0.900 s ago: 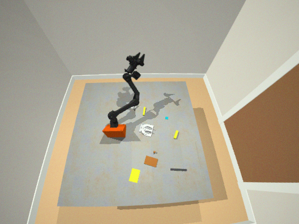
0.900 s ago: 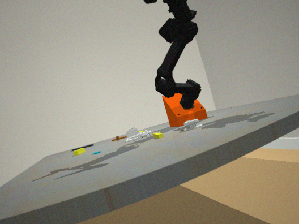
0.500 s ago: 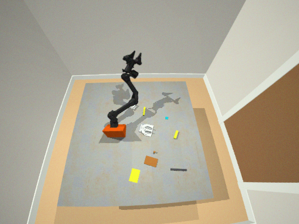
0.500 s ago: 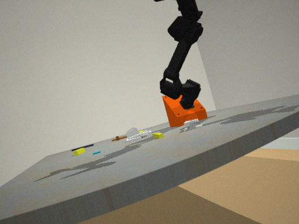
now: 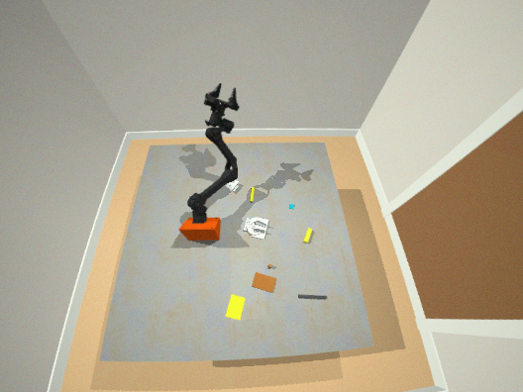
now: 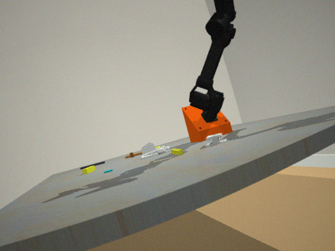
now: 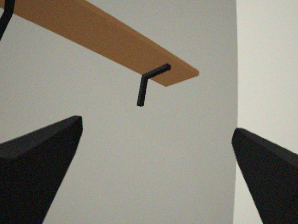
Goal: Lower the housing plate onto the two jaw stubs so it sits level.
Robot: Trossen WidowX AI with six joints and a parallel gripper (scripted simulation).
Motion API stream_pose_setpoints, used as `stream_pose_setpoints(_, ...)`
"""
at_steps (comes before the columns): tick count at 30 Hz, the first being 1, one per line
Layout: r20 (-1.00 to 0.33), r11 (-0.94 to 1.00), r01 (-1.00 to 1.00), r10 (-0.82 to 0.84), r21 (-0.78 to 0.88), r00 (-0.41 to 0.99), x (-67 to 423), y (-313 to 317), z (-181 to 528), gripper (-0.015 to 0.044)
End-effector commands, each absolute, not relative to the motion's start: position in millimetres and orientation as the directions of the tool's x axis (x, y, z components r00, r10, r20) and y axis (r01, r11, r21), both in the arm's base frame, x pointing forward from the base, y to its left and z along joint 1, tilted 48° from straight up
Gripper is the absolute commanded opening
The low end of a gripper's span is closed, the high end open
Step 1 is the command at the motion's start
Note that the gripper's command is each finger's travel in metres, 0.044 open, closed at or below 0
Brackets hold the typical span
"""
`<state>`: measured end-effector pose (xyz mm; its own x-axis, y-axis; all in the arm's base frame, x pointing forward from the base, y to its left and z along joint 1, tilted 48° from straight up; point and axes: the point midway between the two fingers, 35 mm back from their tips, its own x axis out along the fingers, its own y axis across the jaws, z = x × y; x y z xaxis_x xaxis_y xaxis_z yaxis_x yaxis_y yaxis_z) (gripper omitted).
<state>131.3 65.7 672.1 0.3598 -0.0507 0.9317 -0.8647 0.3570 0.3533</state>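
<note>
A white slotted assembly point(image 5: 261, 234) point(image 6: 155, 153) lies on the table, with a raised, rounded part at its back in the exterior view. A smaller white piece point(image 5: 232, 186) point(image 6: 214, 139) stands apart from it, close to the arm. At this size I cannot tell which white part is the housing plate, nor whether it sits level on the jaw stubs. My gripper point(image 5: 227, 87) point(image 7: 159, 129) is open and empty, raised high above the table and far from both white things. It is out of the frame in the exterior view.
Around the assembly lie two yellow blocks point(image 5: 252, 194) point(image 5: 307, 235), a cyan piece point(image 5: 291, 206), a small brown piece point(image 5: 270, 266), a brown rectangle point(image 5: 264, 282), a yellow rectangle point(image 5: 236, 307) and a dark bar point(image 5: 312, 297). The wrist view shows a wooden shelf point(image 7: 110, 42) with black brackets.
</note>
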Motion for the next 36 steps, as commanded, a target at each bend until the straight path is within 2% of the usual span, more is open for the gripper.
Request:
stream_pose_setpoints(1,0.944,0.261,-0.907,-0.101,0.331,0.315,107.8,50.2,676.1,0.0440)
stream_pose_setpoints(19,0.907,-0.231,-0.958,-0.344,0.169,0.243,47.3,-27.0,670.0,0.0440)
stream_pose_setpoints(36,0.748,-0.607,-0.793,-0.552,-0.056,0.369,53.1,-110.9,633.5,0.0440)
